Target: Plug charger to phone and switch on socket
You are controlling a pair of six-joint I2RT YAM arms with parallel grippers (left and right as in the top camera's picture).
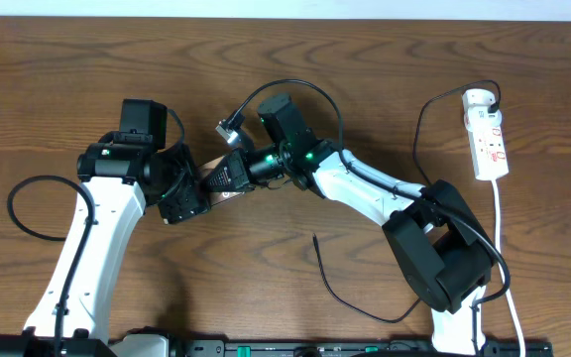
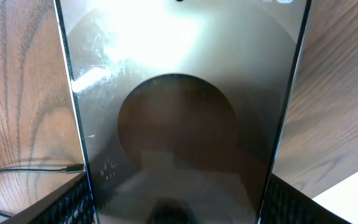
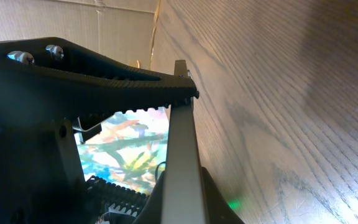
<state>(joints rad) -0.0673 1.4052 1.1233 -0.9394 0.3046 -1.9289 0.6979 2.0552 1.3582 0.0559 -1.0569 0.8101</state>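
The phone [image 2: 179, 124] is held up off the table [image 1: 87, 59], left of centre, between the two grippers. In the left wrist view its silvery-brown face with a dark oval fills the frame; the top edge is cut off and glare blurs the upper part. The left gripper [image 1: 190, 190] is clamped on it, ribbed pads [image 2: 73, 200] at both sides. From overhead the phone is almost wholly hidden by the arms. The right gripper [image 1: 224, 178] is closed on it too: the left gripper's toothed finger [image 3: 135, 87] meets the phone's edge, and the right gripper's own fingers are mostly hidden.

The charger [image 1: 315, 241] lies loose on the table to the right, nearer, its tip well apart from the phone. The socket [image 1: 487, 139] lies far right; its switch is too small to read.
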